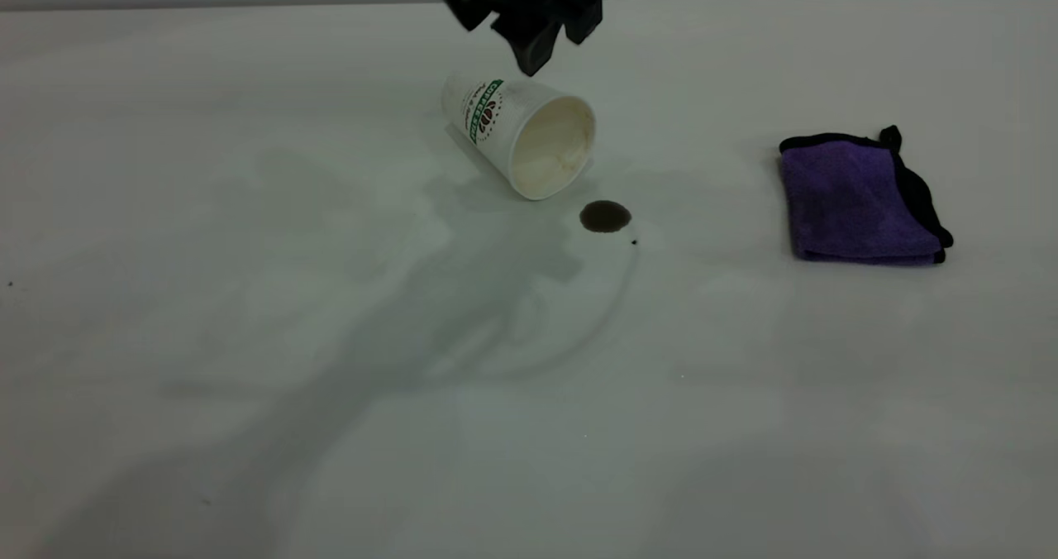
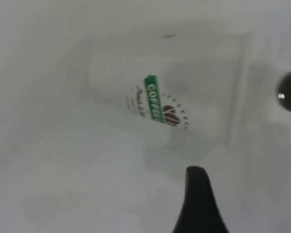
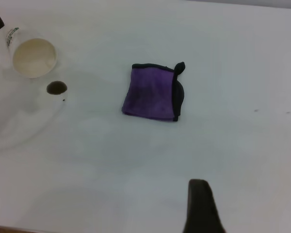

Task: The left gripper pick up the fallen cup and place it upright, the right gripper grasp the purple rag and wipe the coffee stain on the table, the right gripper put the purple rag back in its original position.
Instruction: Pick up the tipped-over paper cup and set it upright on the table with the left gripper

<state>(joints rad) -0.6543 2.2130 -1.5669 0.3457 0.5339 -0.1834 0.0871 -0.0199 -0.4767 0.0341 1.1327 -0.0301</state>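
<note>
Table: broad white top carrying everything.
Purple rag: lay folded flat, well apart from the cup, toward the right arm's side.
Fallen cup: lay on its side directly beneath the left tool, not touching it; long axis ran diagonally, mouth turned toward the exterior camera and the stain, base away; cream inside showed nothing in it.
Left tool: hovered just above the cup; spread of its fingers could not be told.
Coffee stain: small round brown blot just beside the cup's mouth.
Right tool: only one dark finger seen; I cannot tell its state.
</note>
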